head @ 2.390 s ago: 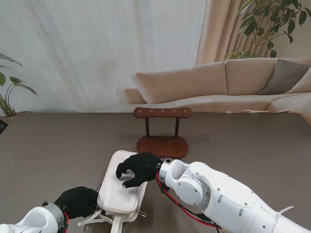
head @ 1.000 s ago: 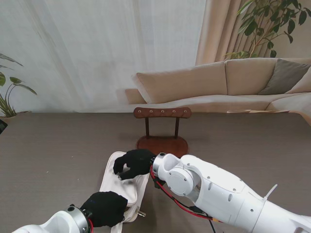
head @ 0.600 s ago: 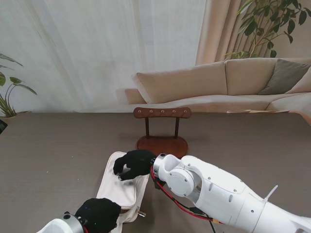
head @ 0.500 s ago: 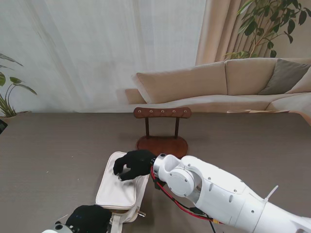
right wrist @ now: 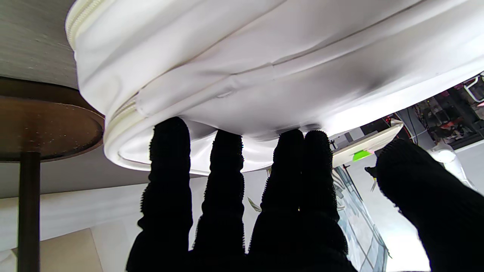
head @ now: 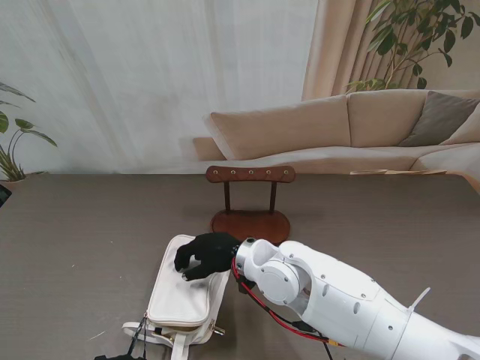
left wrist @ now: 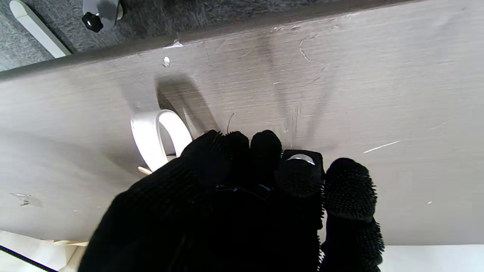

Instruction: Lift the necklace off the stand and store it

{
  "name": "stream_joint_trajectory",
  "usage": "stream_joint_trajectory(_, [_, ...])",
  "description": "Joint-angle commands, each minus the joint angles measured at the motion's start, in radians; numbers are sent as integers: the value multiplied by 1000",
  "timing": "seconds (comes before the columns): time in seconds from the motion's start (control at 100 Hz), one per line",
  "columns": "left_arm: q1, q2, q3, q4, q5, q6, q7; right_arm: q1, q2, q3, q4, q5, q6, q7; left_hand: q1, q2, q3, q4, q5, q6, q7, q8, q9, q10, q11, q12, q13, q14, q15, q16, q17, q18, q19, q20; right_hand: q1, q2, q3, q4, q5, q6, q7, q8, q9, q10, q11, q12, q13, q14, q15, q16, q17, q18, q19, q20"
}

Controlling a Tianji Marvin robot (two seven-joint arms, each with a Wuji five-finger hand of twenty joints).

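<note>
The white zip pouch (head: pixel 187 292) lies closed-looking; contents hidden. The right hand (head: pixel 205 255) presses spread fingertips (right wrist: pixel 170 143) onto it. The left hand (left wrist: pixel 242 204) is curled together beside the pouch's strap (left wrist: pixel 151 139). The wooden stand (head: pixel 250 196) hangs bare; I cannot see the necklace.

Camera arrangement: one high stand view and two close wrist views.

The stand camera looks down and forward across the table (head: pixel 67 247), with the wooden stand (head: pixel 250 201) at frame centre and a sofa (head: pixel 352 127) in the upper right. The right wrist camera sits close behind the right hand (right wrist: pixel 242 211), facing the white pouch (right wrist: pixel 264 68), which the stand view shares (head: pixel 191 289). The left wrist camera looks past the left hand (left wrist: pixel 242 204) at the table top (left wrist: pixel 378 94).
</note>
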Motion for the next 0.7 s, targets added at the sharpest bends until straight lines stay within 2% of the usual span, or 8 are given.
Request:
stream_joint_trajectory(0.0, [39, -7, 12, -67, -3, -3, 3, -48, 5, -47, 48, -8, 5, 56, 23, 21, -2, 4, 21, -74, 44, 3, 75, -10, 46, 13, 13, -22, 24, 17, -9, -3, 26, 3, 0, 23, 22, 11, 6, 17, 6, -7, 2, 215, -143, -101, 44, 29, -32, -28, -375, 0, -60, -22])
stream_joint_trajectory(0.19, [101, -16, -4, -67, 14, -19, 161, -49, 4, -50, 53, -6, 3, 54, 20, 19, 3, 4, 23, -78, 44, 3, 79, -12, 45, 13, 15, -25, 25, 17, -3, -8, 27, 2, 0, 23, 22, 11, 5, 18, 6, -7, 0, 216, -143, -101, 45, 32, -32, -27, -376, 1, -61, -22])
stream_joint_trajectory(0.27, [107, -19, -13, -63, -6, -28, 202, -52, 4, -48, 55, -3, 0, 52, 19, 17, 5, 3, 24, -77, 43, 2, 79, -10, 43, 12, 14, -22, 23, 17, -3, -7, 26, 2, -5, 14, 12, 8, -5, 13, 1, -8, -8, 220, -145, -102, 43, 50, -33, -27, -378, 10, -63, -21])
stream_joint_trajectory(0.46, [49, -19, -10, -45, -85, -45, 185, -76, 9, -21, 31, -3, -9, 46, 17, 16, 9, 2, 26, -74, 41, 1, 81, -11, 41, 10, 15, -18, 15, 12, -1, -1, 24, 0, -17, 6, -54, 6, -72, 0, -38, -24, -68, 236, -147, -100, 28, 146, -47, -18, -386, 59, -78, -17])
stream_joint_trajectory(0.69, [-58, -15, 1, -20, -182, -74, 131, -139, 21, 64, -56, -25, -5, 25, 16, 14, 12, 1, 28, -74, 41, 3, 81, -9, 40, 10, 17, -14, 9, 9, -1, 2, 22, -1, -33, 15, -125, 11, -133, -11, -75, -43, -152, 237, -154, -103, -6, 206, -94, -21, -391, 99, -104, -9])
